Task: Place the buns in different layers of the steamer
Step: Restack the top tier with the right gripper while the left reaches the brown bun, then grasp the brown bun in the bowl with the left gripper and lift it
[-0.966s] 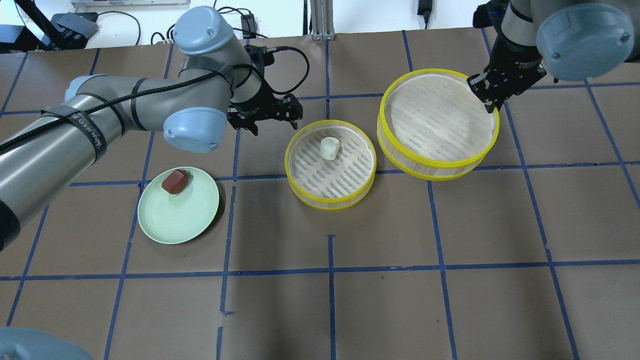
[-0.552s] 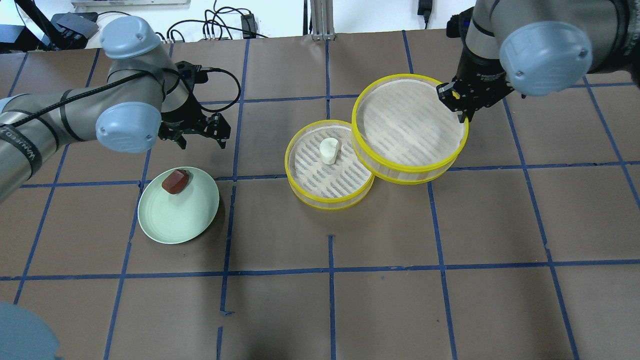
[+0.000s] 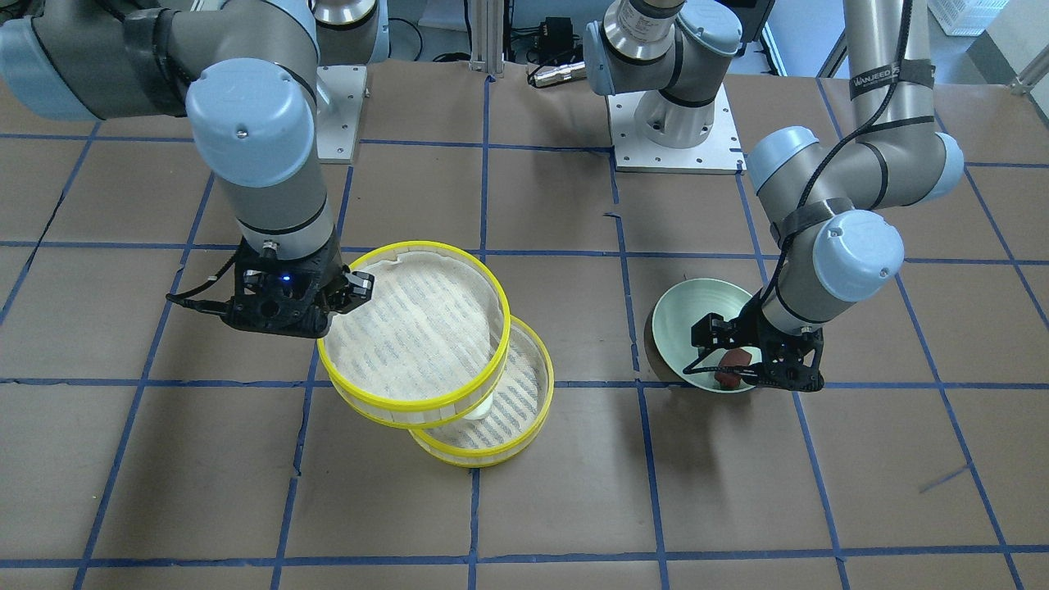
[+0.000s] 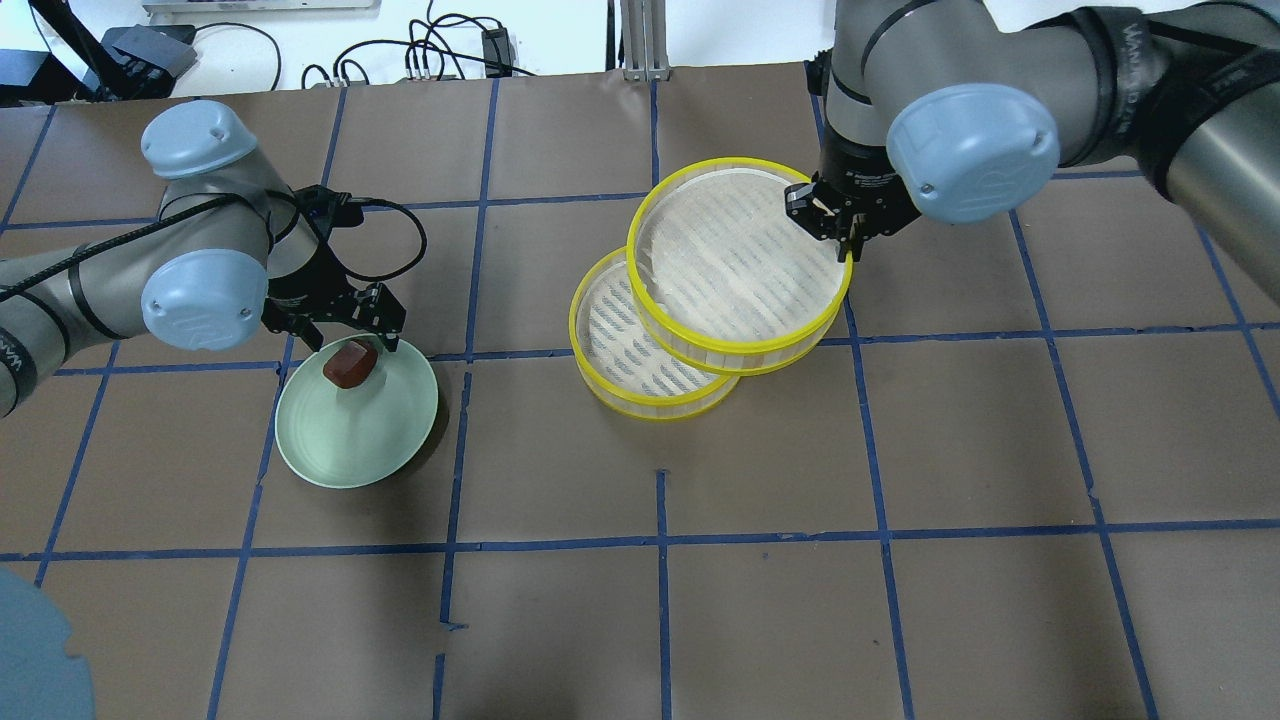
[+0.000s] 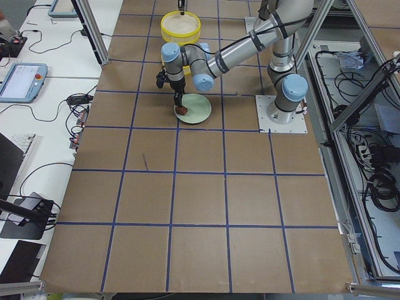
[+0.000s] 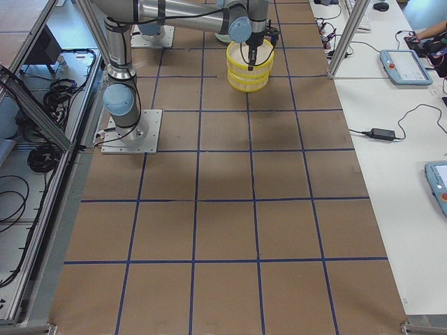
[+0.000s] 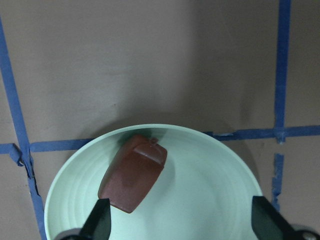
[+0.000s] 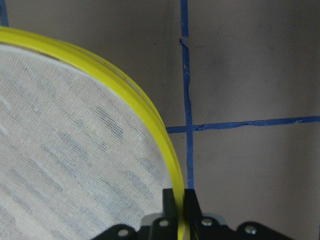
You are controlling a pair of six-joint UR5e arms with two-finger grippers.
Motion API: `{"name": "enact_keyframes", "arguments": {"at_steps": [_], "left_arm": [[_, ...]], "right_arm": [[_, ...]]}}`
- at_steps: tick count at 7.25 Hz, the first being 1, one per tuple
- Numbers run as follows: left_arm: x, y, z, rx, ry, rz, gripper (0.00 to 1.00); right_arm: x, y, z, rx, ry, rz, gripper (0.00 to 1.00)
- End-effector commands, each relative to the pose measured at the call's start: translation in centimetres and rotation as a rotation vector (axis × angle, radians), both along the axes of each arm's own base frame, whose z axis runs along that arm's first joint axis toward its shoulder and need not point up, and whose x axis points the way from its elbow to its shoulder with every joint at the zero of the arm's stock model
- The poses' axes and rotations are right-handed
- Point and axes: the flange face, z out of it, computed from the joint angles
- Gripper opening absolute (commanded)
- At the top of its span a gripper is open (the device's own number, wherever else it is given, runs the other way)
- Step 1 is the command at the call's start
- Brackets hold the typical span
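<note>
- Pale green plate [image 4: 350,450], one, nearest on the counter. It bears the reddish-brown bun [image 4: 350,363], one. The left tool [image 4: 336,330] is spread wide over the bun, gripping nothing.
- Lower steamer layer [image 4: 640,408], one. It holds the white bun [image 3: 481,407], one, mostly covered.
- Upper steamer layer [image 4: 740,342], one, empty, held off-centre above the lower one. The right tool [image 8: 181,202] is clamped on its right rim.
- Step, as judged: stacking the layers and picking up the bun.
- Next calls for centring and lowering the upper layer, and closing the left tool on the bun.

Robotics lab; table [image 4: 760,620] papered brown, gridded in blue tape [image 4: 660,540]; two industrial arms [image 3: 246,123] bolted to steel plates [image 3: 639,156]; aluminium frame [image 5: 92,34] around; teach pendant [image 5: 22,81] on side bench [image 5: 69,69]; loose cables [image 5: 375,181] alongside.
</note>
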Motion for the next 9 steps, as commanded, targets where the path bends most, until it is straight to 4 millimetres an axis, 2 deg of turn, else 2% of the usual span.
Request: {"name": "enact_keyframes", "arguments": {"at_steps": [1, 2, 3, 4, 5, 6, 9], "left_arm": [[0.6, -0.1, -0.8, -0.003, -0.021, -0.062, 1.00], [0.6, -0.2, -1.6, 0.002, -0.011, -0.059, 0.94], [0.6, -0.5, -2.3, -0.007, -0.013, -0.058, 0.63], [0.6, 0.2, -2.9, 0.015, -0.016, -0.053, 0.24], [0.4, 1.2, -3.7, 0.038, -0.018, -0.025, 0.04], [0.4, 0.8, -2.1, 0.003, -0.033, 0.005, 0.02], [-0.6, -0.6, 6.2, -0.060, -0.054, 0.007, 0.02]], "right_arm": [[4.1, -0.4, -3.1, -0.019, -0.002, -0.035, 0.06], [4.8, -0.8, -5.6, 0.015, 0.008, -0.029, 0.06], [5.3, -1.3, -6.4, 0.004, 0.004, -0.014, 0.06], [5.5, -1.4, -7.1, 0.003, 0.004, -0.022, 0.06], [6.0, -1.6, -8.5, 0.024, 0.010, -0.012, 0.06], [6.0, -1.6, -8.8, 0.027, 0.017, 0.008, 0.06], [5.9, -1.9, -8.3, 0.022, 0.022, 0.031, 0.07]]}}
